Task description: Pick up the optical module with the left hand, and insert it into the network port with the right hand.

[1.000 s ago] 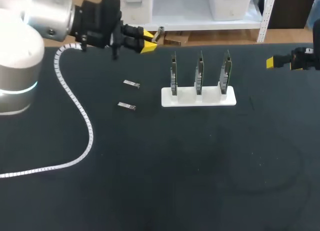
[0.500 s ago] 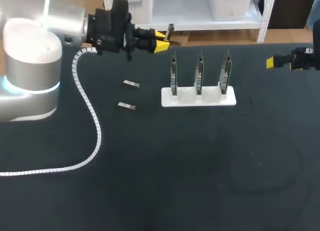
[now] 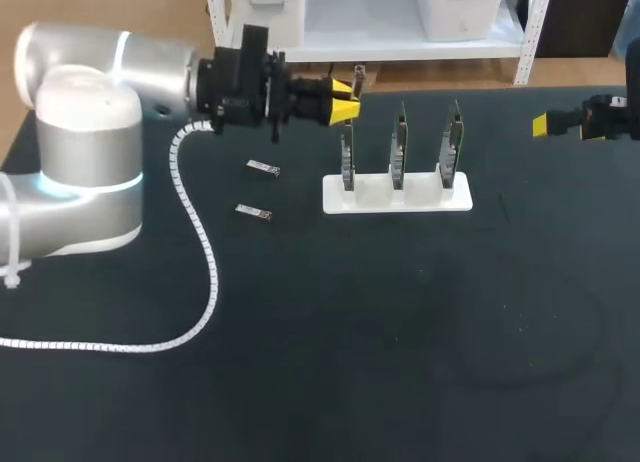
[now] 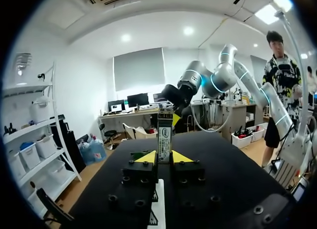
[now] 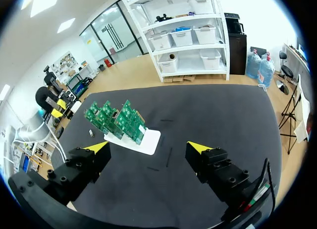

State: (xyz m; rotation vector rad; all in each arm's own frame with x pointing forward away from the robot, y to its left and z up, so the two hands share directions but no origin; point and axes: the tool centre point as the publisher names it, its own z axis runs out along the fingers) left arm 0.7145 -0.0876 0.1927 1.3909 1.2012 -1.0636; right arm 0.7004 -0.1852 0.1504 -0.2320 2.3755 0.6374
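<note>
Fingers of the left gripper (image 3: 346,88) pinch a small silver optical module (image 3: 359,74) in the head view, over the table's far edge, just behind the leftmost of three green boards (image 3: 398,142) standing in a white stand (image 3: 397,194). Two spare modules (image 3: 263,167) lie on the black table (image 3: 400,362) left of the stand, and the right gripper (image 3: 545,125) hangs at the far right, well apart. From the left wrist, the optical module (image 4: 164,136) stands upright, clamped between narrowly parted yellow tips. From the right wrist, the right gripper (image 5: 147,148) gapes wide, holding nothing, with the white stand (image 5: 147,139) ahead.
</note>
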